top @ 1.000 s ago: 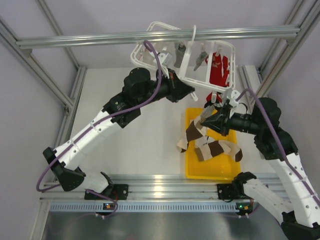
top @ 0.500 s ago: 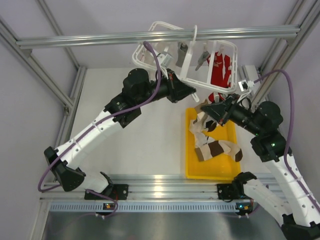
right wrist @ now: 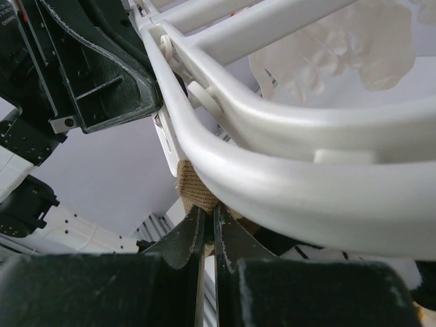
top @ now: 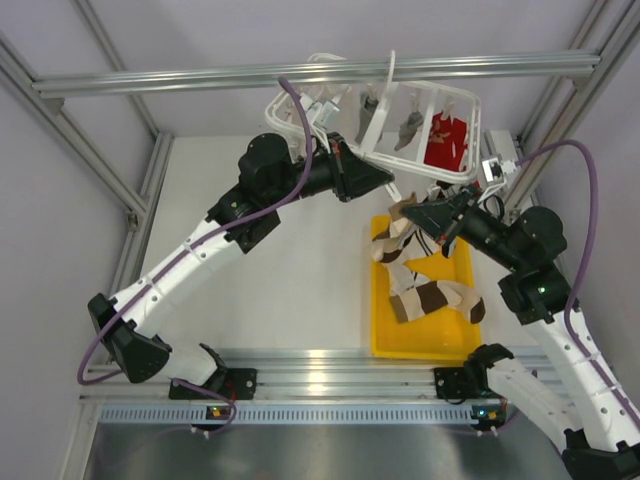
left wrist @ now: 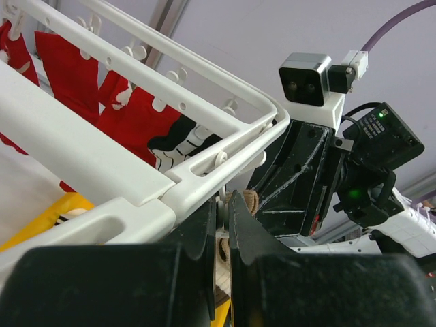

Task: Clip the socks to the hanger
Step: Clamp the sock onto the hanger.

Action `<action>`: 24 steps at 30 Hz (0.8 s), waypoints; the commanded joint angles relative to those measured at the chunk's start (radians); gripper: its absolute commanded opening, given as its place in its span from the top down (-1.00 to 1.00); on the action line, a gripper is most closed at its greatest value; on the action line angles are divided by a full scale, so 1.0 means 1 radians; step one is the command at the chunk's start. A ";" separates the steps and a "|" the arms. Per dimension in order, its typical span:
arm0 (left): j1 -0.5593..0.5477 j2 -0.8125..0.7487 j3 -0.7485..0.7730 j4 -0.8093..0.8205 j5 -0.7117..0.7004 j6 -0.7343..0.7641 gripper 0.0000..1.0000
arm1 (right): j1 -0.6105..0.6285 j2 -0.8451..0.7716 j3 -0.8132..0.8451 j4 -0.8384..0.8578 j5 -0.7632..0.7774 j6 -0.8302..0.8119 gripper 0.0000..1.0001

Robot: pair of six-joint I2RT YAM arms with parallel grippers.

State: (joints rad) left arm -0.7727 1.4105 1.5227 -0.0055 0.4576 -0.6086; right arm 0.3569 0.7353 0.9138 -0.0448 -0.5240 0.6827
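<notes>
The white hanger (top: 376,120) hangs tilted from the top rail. My left gripper (top: 388,180) reaches the middle of its near long side and is shut on one of its small white clips (left wrist: 221,212). In the left wrist view the hanger's frame (left wrist: 136,160) runs just above the left gripper (left wrist: 223,201). My right gripper (top: 412,213) is shut on the tan cuff (right wrist: 193,185) of a cream and brown sock (top: 392,245). It presses that cuff up against the hanger's rim (right wrist: 286,163), beside the left fingers. A second sock (top: 436,298) lies in the yellow tray (top: 420,342).
A red garment (top: 445,140) and two grey items (top: 408,125) hang from clips on the hanger. The aluminium frame rail (top: 200,78) crosses above it, with uprights at both sides. The left gripper's black body (right wrist: 102,68) sits close to the right gripper (right wrist: 210,208).
The right gripper has lifted the sock off the tray and up to just below the middle of the hanger's near long side. The hanger and the left gripper have shifted slightly upward.
</notes>
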 commanded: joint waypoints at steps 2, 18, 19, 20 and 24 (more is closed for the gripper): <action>-0.007 -0.025 -0.021 0.055 0.095 -0.039 1.00 | -0.012 -0.004 -0.001 0.097 -0.016 0.017 1.00; -0.007 -0.022 -0.039 0.076 0.141 -0.069 1.00 | -0.027 0.006 -0.010 0.154 0.025 0.046 1.00; -0.007 -0.018 -0.041 0.076 0.141 -0.072 1.00 | -0.026 0.007 -0.010 0.160 0.025 0.052 1.00; -0.007 -0.019 -0.041 0.076 0.145 -0.075 1.00 | -0.027 0.009 -0.010 0.175 0.027 0.054 1.00; -0.007 -0.013 -0.042 0.085 0.156 -0.092 1.00 | -0.029 0.019 -0.004 0.207 0.027 0.064 1.00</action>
State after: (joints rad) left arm -0.7650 1.4105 1.4914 0.0532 0.4843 -0.6582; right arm 0.3408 0.7452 0.9028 0.0589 -0.5045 0.7265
